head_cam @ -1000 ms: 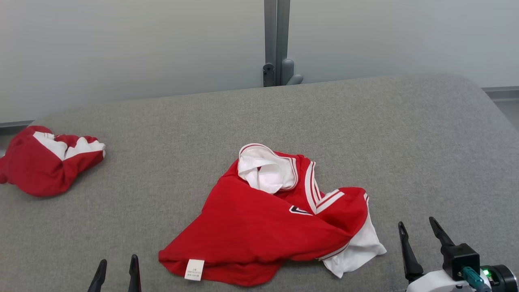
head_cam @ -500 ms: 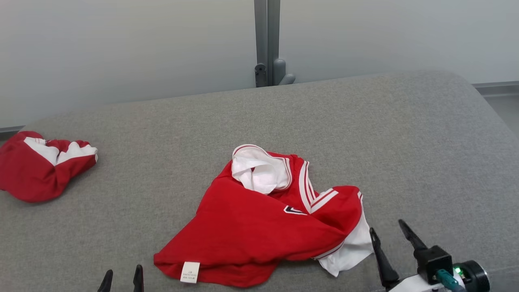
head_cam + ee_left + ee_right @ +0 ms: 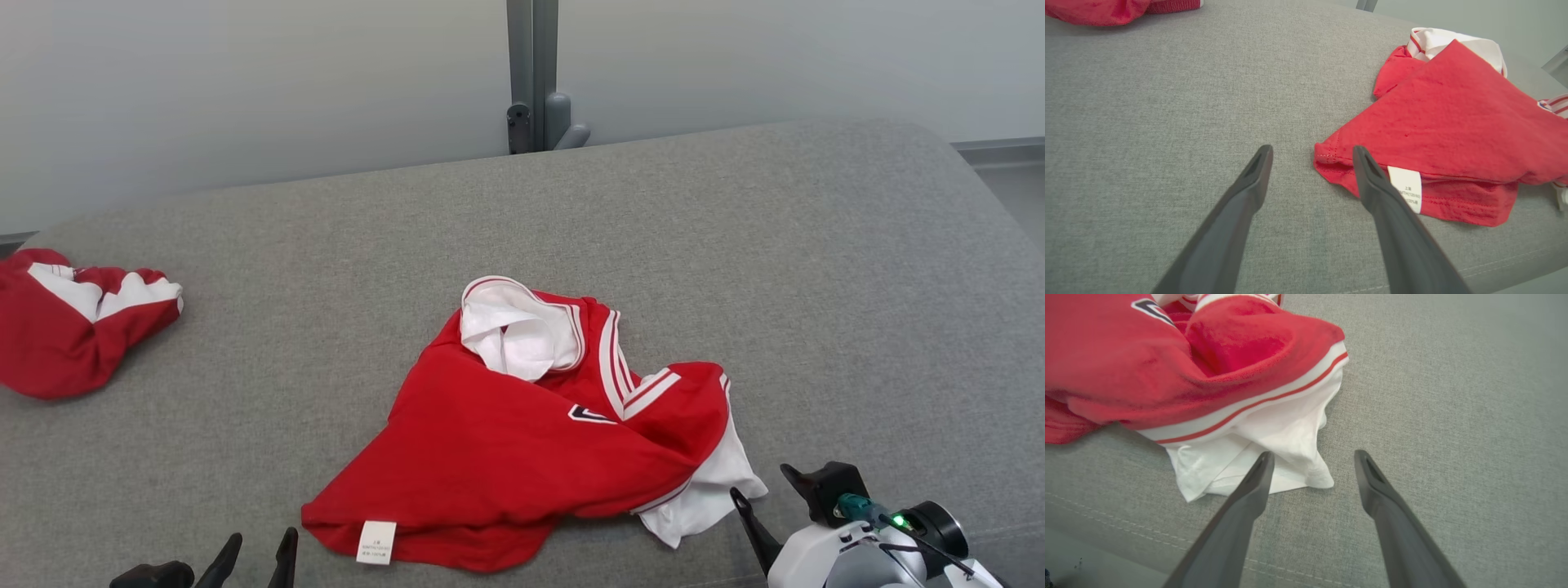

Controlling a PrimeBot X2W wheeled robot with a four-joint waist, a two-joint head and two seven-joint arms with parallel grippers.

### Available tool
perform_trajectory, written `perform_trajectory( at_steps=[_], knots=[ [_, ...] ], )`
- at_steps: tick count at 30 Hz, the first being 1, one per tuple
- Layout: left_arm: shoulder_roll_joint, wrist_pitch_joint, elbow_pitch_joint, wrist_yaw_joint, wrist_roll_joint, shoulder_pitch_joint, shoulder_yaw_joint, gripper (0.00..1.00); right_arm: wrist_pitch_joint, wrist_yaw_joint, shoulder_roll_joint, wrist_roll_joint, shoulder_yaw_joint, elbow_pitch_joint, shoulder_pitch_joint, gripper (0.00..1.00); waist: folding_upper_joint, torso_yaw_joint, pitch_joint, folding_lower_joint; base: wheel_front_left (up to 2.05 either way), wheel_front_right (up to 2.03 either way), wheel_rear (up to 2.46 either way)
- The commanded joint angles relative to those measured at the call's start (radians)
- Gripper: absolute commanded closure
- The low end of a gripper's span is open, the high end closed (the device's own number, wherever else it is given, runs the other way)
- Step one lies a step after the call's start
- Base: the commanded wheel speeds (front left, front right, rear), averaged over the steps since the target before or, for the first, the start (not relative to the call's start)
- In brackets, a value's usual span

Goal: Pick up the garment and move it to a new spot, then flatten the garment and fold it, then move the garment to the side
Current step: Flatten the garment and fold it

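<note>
A crumpled red garment with white trim and a white sleeve lies in the middle of the grey padded table. A white care label shows at its near left hem. My left gripper stands open at the bottom edge, just left of that hem corner. In the left wrist view the hem corner lies between the two fingertips of the left gripper. My right gripper is open beside the white sleeve, with nothing between its fingers.
A second red and white garment lies bunched at the table's far left edge. A grey post with a bracket stands behind the table against the pale wall. The table's near seam and edge run just under my right gripper.
The head camera has shifted, so the whole scene sits a bit higher and left. My right gripper has moved left and down toward the white sleeve. The garment lies as before.
</note>
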Motion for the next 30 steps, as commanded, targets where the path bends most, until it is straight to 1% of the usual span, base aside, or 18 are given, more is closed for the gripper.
perform_trajectory(
  at_steps=[1, 5, 12, 20, 24, 30],
  knots=[
    [0.021, 0.005, 0.009, 0.000, -0.016, -0.021, -0.012, 0.00, 0.017, -0.002, -0.009, 0.012, 0.015, 0.019, -0.027, 0.00, 0.0077, 0.000, 0.021, 0.0000, 0.00, 0.00, 0.00],
    [0.034, 0.000, 0.020, 0.000, -0.027, -0.043, -0.035, 0.00, 0.023, -0.002, -0.007, 0.022, 0.026, 0.051, -0.056, 0.00, 0.0077, 0.003, 0.042, 0.0000, 0.00, 0.00, 0.00],
    [0.063, 0.010, 0.039, 0.000, -0.093, -0.083, -0.095, 0.00, 0.003, -0.002, -0.005, 0.038, 0.055, 0.121, -0.114, 0.00, 0.0077, 0.019, 0.073, 0.0000, 0.00, 0.00, 0.00],
    [0.128, 0.022, 0.055, 0.000, -0.174, -0.162, -0.228, 0.00, -0.024, -0.002, 0.006, 0.035, 0.066, 0.169, -0.166, 0.00, 0.0077, 0.029, 0.115, 0.0000, 0.00, 0.00, 0.00],
    [0.142, 0.025, 0.083, 0.000, -0.210, -0.210, -0.293, 0.00, -0.035, -0.002, 0.010, 0.033, 0.076, 0.186, -0.189, 0.00, 0.0077, 0.025, 0.134, 0.0000, 0.00, 0.00, 0.00],
    [0.164, 0.018, 0.088, 0.000, -0.284, -0.252, -0.387, 0.00, -0.052, -0.002, 0.009, 0.029, 0.078, 0.211, -0.209, 0.00, 0.0077, 0.019, 0.152, 0.0000, 0.00, 0.00, 0.00]
  ],
)
